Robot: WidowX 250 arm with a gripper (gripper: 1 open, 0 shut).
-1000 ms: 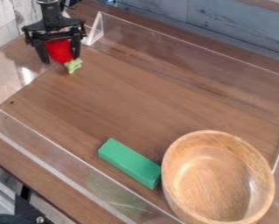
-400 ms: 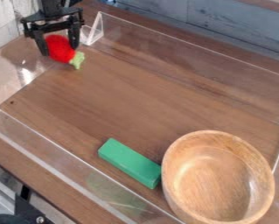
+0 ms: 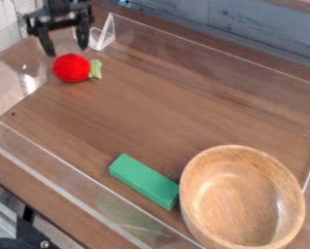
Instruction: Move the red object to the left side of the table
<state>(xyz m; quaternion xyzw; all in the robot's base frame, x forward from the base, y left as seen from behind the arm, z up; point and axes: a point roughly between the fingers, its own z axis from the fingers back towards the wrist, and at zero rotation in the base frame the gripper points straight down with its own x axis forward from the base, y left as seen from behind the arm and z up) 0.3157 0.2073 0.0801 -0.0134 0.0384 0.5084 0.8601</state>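
The red object (image 3: 73, 67), a small round toy fruit with a green leafy tip on its right, lies on the dark wood-grain table (image 3: 184, 107) near the far left corner. My gripper (image 3: 61, 37) hangs just above and behind it, pointing down, open, with nothing between its black fingers (image 3: 84, 35). It does not touch the fruit.
Low clear acrylic walls (image 3: 41, 175) border the tabletop. A flat green rectangular block (image 3: 146, 181) lies near the front edge. A round light wooden bowl (image 3: 243, 206) sits at the front right. A clear angled stand (image 3: 105, 32) is just right of the gripper.
The gripper has risen off the red object, which now lies free on the table. A second ago the fingers straddled it low down.
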